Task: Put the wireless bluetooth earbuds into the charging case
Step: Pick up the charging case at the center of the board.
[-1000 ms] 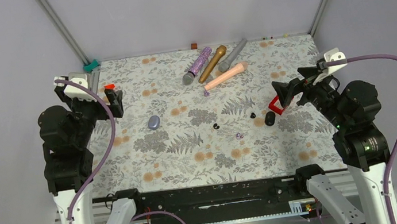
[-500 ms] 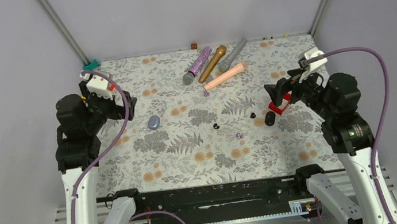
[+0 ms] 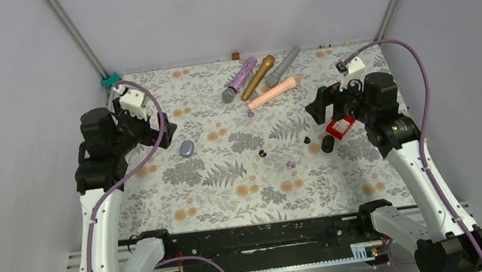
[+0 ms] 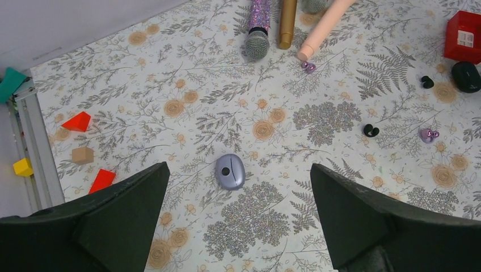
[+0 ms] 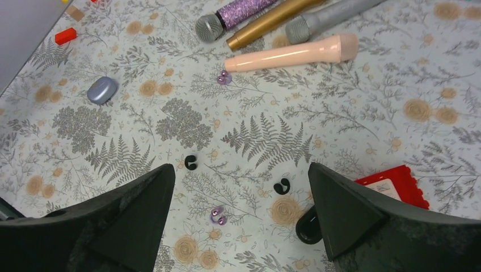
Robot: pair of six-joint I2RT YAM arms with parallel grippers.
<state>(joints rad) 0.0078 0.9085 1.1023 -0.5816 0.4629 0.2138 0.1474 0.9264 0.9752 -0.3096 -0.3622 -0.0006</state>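
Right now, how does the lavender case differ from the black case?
The lavender case is pale, the black case dark. The lavender case lies alone on the left side; the black case sits close beside the red block on the right side. Both are oval pebbles lying on the floral table.

Four microphones [image 5: 289, 54], two purple earbuds [image 5: 217, 215], two black earbuds [image 5: 190, 162], two oval cases [image 5: 102, 90]

Left arm [image 3: 99, 214] and right arm [image 3: 416, 163] hover raised, jaws spread.
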